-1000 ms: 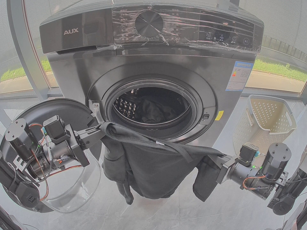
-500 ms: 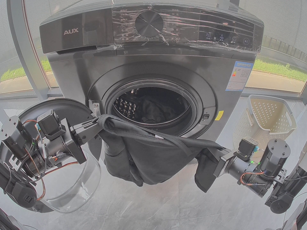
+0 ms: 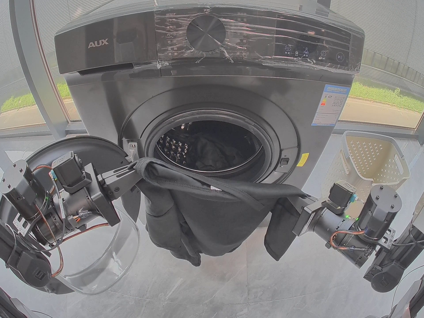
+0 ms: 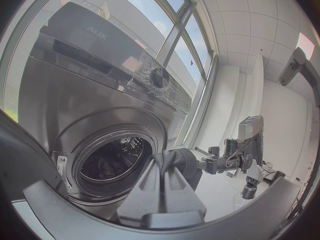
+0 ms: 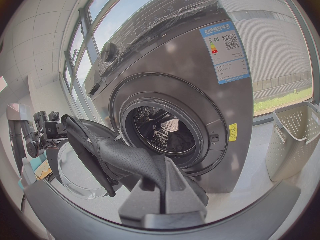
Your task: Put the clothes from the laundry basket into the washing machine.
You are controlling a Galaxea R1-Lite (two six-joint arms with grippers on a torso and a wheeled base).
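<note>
I have the dark garment strung across the lower middle of the head view, just below the open mouth of the washing machine. My left gripper is clamped on one end and my right gripper on the other. In the drum lies another dark piece of clothing, and the laundry basket stands at the right beside the machine. Since a second ago, the right gripper has come up and inward, and the hanging cloth sits at about the same height.
</note>
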